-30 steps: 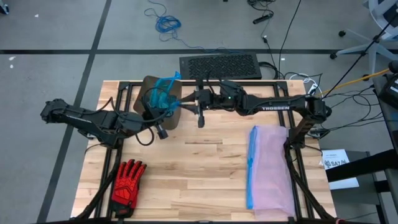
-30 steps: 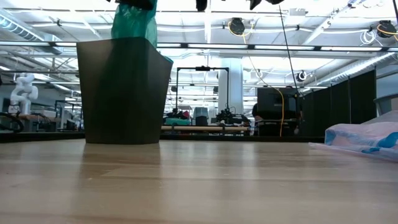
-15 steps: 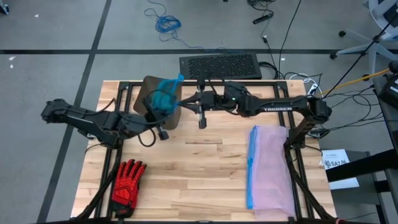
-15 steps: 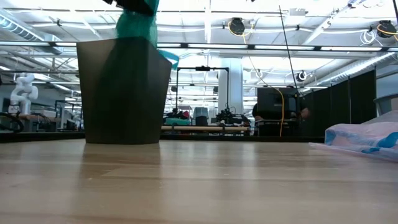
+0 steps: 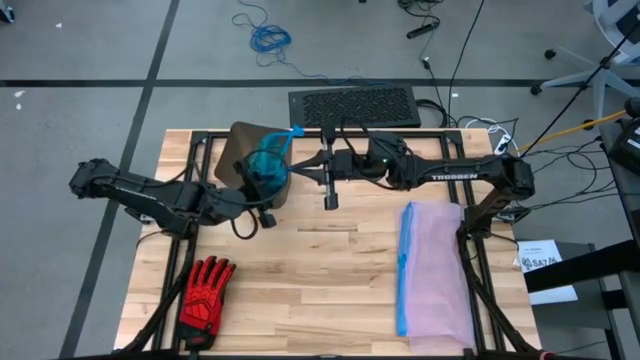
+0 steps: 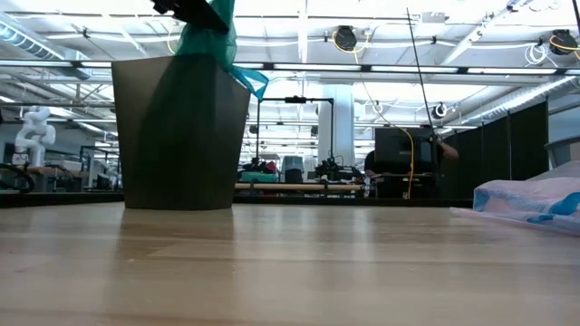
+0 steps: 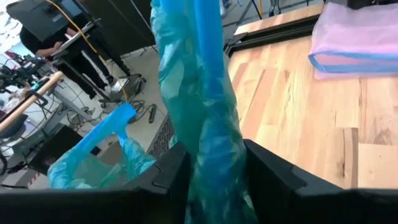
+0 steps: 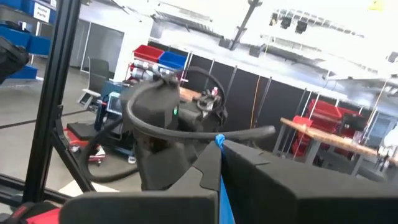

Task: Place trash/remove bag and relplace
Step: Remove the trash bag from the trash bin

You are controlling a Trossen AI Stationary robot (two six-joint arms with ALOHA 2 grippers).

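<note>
Left claw [image 7: 214, 180] straddles the teal bag [image 7: 199, 106], fingers apart; right claw [image 5: 297, 172], its arm marked TROSSEN, pinches together.

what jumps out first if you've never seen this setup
The teal-green bag, bunched above the dark bin at the table's far edge, with the left tool at its side and a blue strip of it pinched in the shut right tool. Next, the red glove at the near left and the lilac bag lying flat on the right.

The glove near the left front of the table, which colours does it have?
The glove is red with black markings, clearest in the high view.
</note>
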